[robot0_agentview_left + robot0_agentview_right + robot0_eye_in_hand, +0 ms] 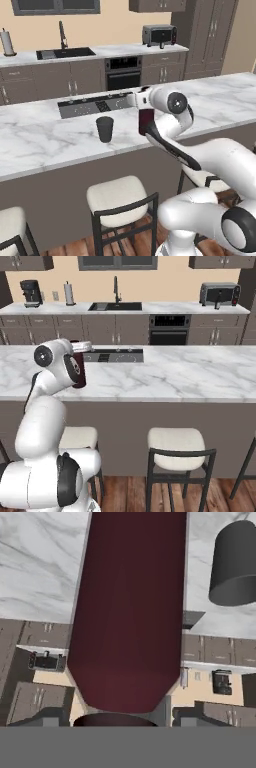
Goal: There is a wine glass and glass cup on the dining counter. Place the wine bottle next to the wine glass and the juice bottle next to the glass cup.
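Note:
A tall dark maroon juice bottle [146, 121] stands upright over the dining counter [45, 140], near its front edge. My gripper [141, 98] is shut on the bottle's upper part from the side. The bottle [79, 370] is partly hidden behind my arm in the right base view, under the gripper [83, 347]. Looking forward from the hand, the bottle [130, 612] runs between the gripper [120, 719] fingers. A dark grey glass cup [105, 129] stands a short way to the bottle's left, apart from it; the cup [232, 564] is at upper right. I cannot tell whether the bottle's base touches the marble. The wine glass and wine bottle are out of view.
A black cooktop [95, 105] is set into the counter behind the bottle. Cream-seated stools [120, 197] stand in front of the counter. The back worktop holds a sink [65, 52], a toaster oven [159, 35], a paper roll [69, 293] and a coffee machine [31, 292].

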